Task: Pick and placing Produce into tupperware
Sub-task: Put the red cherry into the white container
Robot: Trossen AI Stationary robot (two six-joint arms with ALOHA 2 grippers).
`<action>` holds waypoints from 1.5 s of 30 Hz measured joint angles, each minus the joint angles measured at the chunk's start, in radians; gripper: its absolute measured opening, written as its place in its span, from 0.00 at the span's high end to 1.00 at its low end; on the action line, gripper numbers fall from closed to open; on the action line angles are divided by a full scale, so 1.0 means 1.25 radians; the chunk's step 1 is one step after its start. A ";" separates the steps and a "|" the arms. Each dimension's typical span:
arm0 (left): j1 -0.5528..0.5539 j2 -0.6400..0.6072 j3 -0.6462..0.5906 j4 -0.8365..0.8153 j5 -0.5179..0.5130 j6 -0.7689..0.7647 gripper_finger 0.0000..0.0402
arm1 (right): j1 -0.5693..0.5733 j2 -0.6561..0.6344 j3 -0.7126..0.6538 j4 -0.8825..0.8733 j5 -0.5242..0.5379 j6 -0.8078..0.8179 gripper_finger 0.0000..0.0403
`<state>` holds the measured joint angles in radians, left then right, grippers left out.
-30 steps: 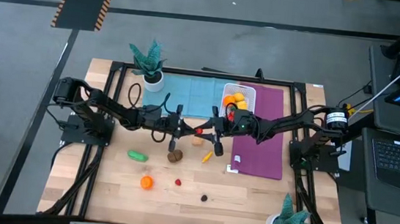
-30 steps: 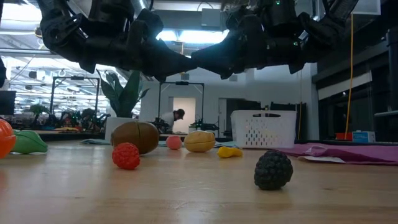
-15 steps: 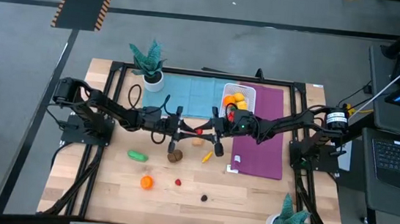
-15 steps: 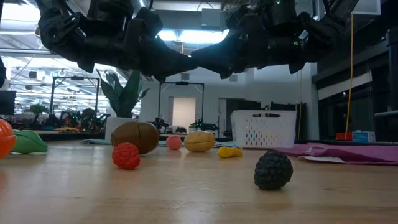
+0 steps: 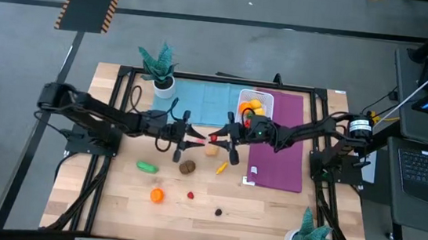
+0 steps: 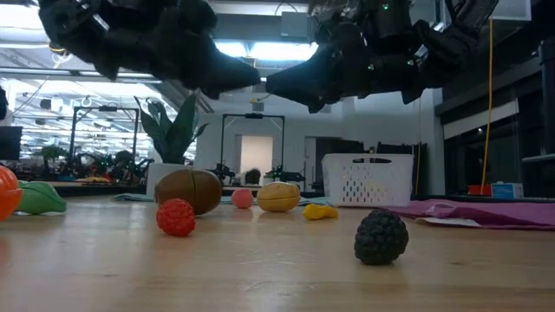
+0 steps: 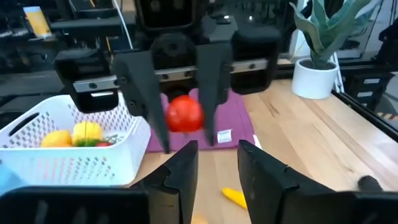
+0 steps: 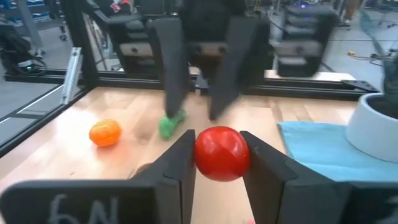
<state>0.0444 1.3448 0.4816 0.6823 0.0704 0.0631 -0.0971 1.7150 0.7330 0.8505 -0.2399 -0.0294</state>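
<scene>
A round red toy tomato [image 8: 221, 153] sits in my right gripper [image 5: 215, 137], which hovers above the table's middle. My left gripper [image 5: 193, 139] faces it from the left, open and a short gap away; its fingers [image 7: 181, 169] touch nothing. The tupperware [image 5: 264, 101], a white perforated basket, stands on the purple mat's far end with orange and yellow pieces [image 7: 73, 134] inside. Loose produce lies on the wood: a brown piece [image 5: 187, 166], a tan one [image 5: 212, 152], a yellow one [image 5: 222, 167], a green one [image 5: 146, 166], an orange [image 5: 157, 196], a red berry [image 5: 190, 196] and a dark berry [image 5: 218, 212]. My right gripper pinches the red tomato across its middle [image 8: 205, 155], one finger [image 8: 179, 163] on each side. The fingers lie about level and point toward the table's left. The tomato is lifted clear above the table.
A blue mat [image 5: 204, 99] and a purple mat [image 5: 280, 154] lie on the table's far and right parts. Teal potted plants stand at the far left [image 5: 160, 67] and near right corner [image 5: 314, 238]. Bare wood shows near the front edge around the berries.
My left arm has moved only slightly, and its gripper is opening close beside the red tomato. The tomato has stayed in my right gripper at the same spot above the table. The produce on the table has not moved.
</scene>
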 joint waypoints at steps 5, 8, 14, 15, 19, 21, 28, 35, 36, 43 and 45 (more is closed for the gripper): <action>0.003 -0.111 0.000 -0.168 0.000 0.000 0.72 | -0.014 -0.003 0.000 -0.004 0.001 0.001 0.74; 0.003 -0.146 0.000 -0.235 -0.001 -0.006 0.72 | -0.027 -0.015 0.000 -0.021 0.001 0.000 0.73; 0.007 -0.159 -0.009 -0.237 -0.028 -0.019 0.76 | -0.066 -0.062 -0.004 -0.091 0.001 -0.003 0.74; 0.010 -0.159 -0.016 -0.239 -0.028 -0.020 0.76 | -0.073 -0.069 -0.004 -0.108 0.001 -0.004 0.74; 0.029 -0.161 -0.044 -0.230 -0.030 -0.031 0.79 | -0.097 -0.099 -0.004 -0.165 0.011 -0.023 0.74; 0.038 -0.161 -0.057 -0.207 -0.030 -0.041 0.80 | -0.107 -0.114 -0.004 -0.188 0.038 -0.035 0.74; 0.055 -0.163 -0.077 -0.180 -0.030 -0.042 0.84 | -0.135 -0.159 -0.004 -0.283 0.206 -0.047 0.74; 0.055 -0.163 -0.078 -0.180 -0.030 -0.042 0.88 | -0.138 -0.163 -0.004 -0.339 0.400 -0.042 0.74; 0.055 -0.163 -0.078 -0.180 -0.030 -0.042 0.88 | -0.138 -0.163 -0.004 -0.343 0.426 -0.042 0.74; 0.055 -0.163 -0.078 -0.182 -0.029 -0.042 0.92 | -0.138 -0.164 -0.004 -0.382 0.590 -0.020 0.74; 0.055 -0.163 -0.078 -0.189 -0.029 -0.038 0.93 | -0.138 -0.171 -0.004 -0.414 0.610 -0.010 0.74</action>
<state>0.1131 1.1416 0.3843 0.4464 0.0338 0.0151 -0.2695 1.5018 0.7280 0.3329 0.5231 -0.0423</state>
